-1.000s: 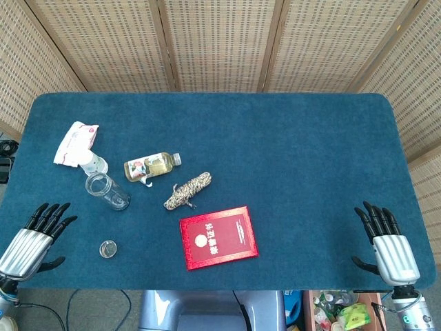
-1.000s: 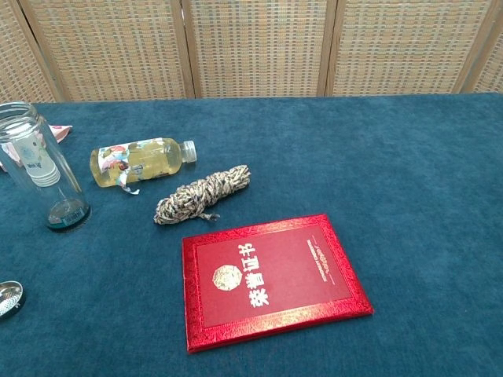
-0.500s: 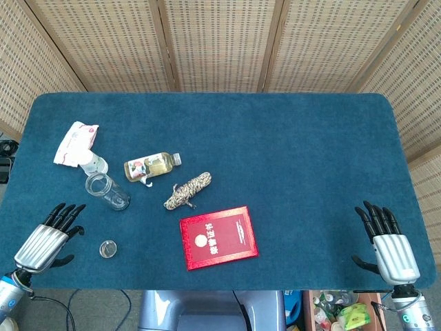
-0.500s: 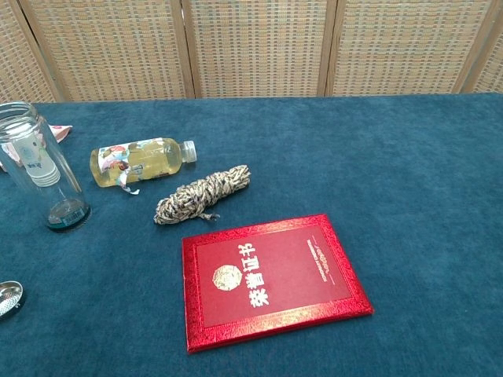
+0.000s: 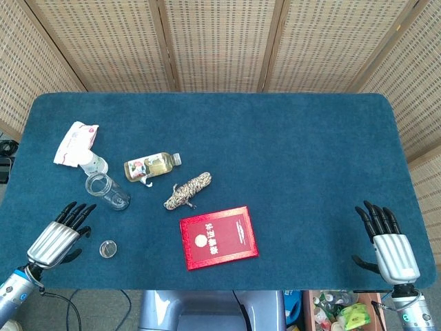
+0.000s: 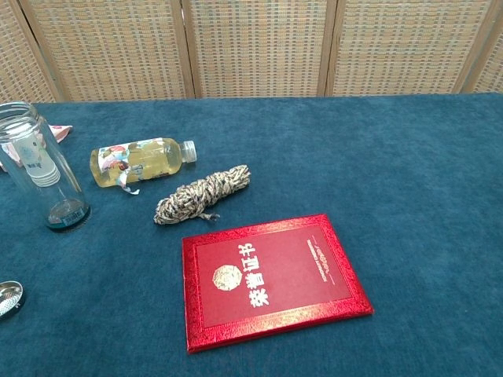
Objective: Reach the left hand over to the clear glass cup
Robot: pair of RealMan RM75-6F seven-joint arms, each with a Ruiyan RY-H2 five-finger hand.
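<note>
The table (image 5: 289, 152) is covered in matt, napped blue cloth. Transparent glass is seen in the tall cup (image 6: 39, 169), glossy embossed red card in the booklet (image 6: 271, 279), rough twisted fibre in the rope bundle (image 6: 202, 193).

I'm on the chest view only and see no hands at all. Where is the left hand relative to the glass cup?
Observer: In the head view the left hand is at the table's near left edge, short of the clear glass cup and not touching it.
Operator: Is it holding anything?
Observer: No; its fingers are spread, pointing roughly toward the cup.
Operator: Anything near its path?
Observer: A small round lid lies just right of the hand.
Operator: And the right hand?
Observer: The right hand rests empty at the near right edge, fingers apart.
</note>
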